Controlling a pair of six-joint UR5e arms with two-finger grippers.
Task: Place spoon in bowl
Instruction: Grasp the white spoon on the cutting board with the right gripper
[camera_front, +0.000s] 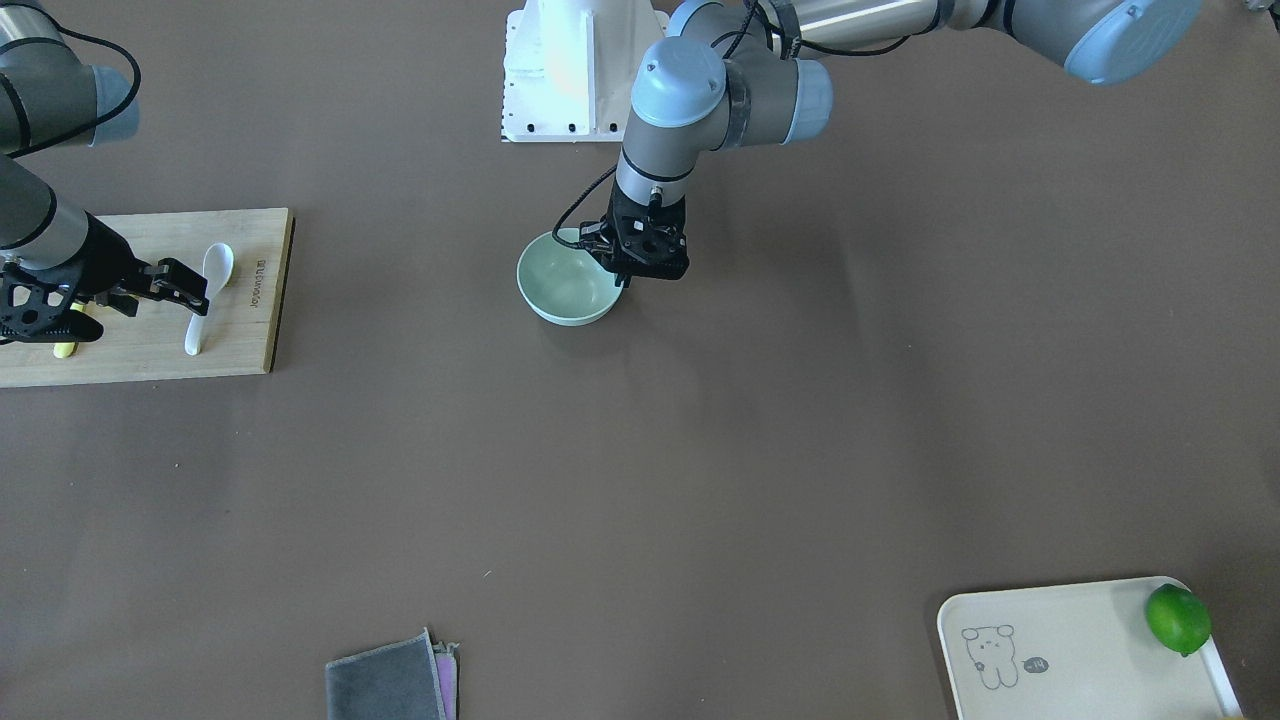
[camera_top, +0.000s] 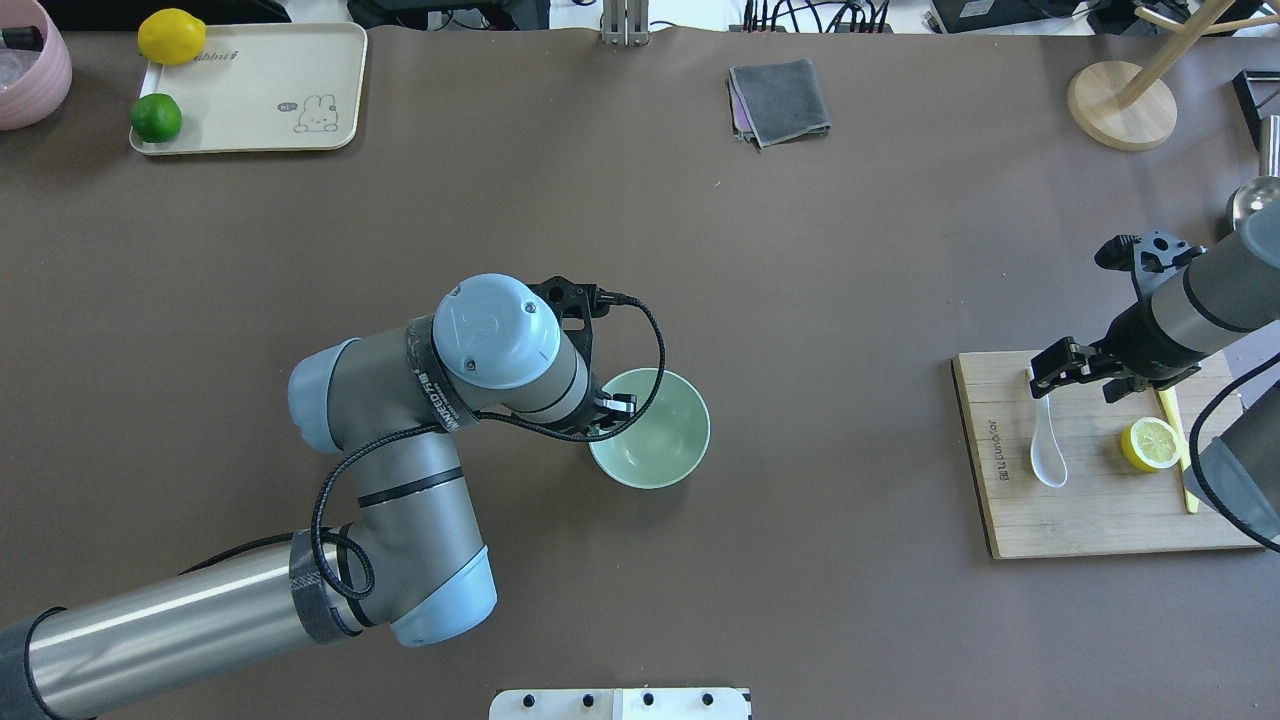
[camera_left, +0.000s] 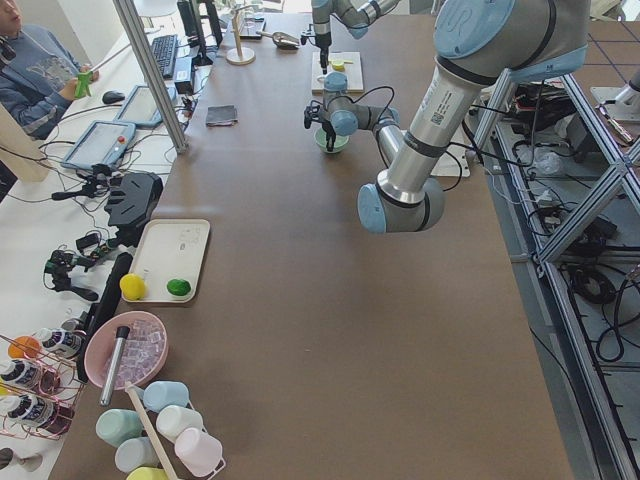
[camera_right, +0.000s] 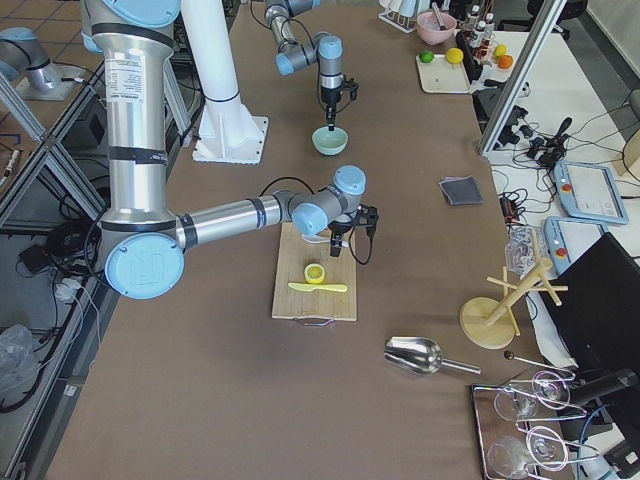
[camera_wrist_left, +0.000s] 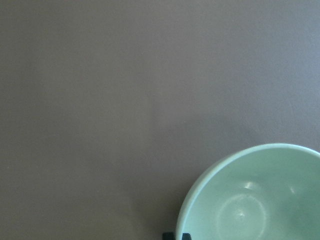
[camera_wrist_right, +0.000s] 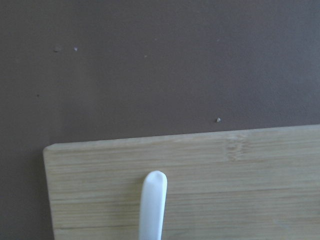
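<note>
Brown matte worktop (camera_top: 800, 300), smooth, with a wide bare stretch at mid-table.

Bowl (camera_top: 660, 440): round, pale mint, matte walls, smooth interior, standing near the centre. Left gripper (camera_front: 620, 278) is at its rim on the robot's left side. Its fingers sit close together astride the rim, clamped on it.

Spoon (camera_top: 1046, 445): glossy white, deep oval scoop, short curved handle. It lies flat on a rectangular bamboo board (camera_top: 1100, 525), near the board edge facing the bowl, scoop toward the robot. Right gripper (camera_front: 152, 290) hangs over the handle end, fingers apart; contact cannot be judged.

Same board: lemon half (camera_top: 1150, 443), cut face up, and slim yellow-green knife (camera_top: 1187, 490), both beyond the spoon from the bowl.
</note>
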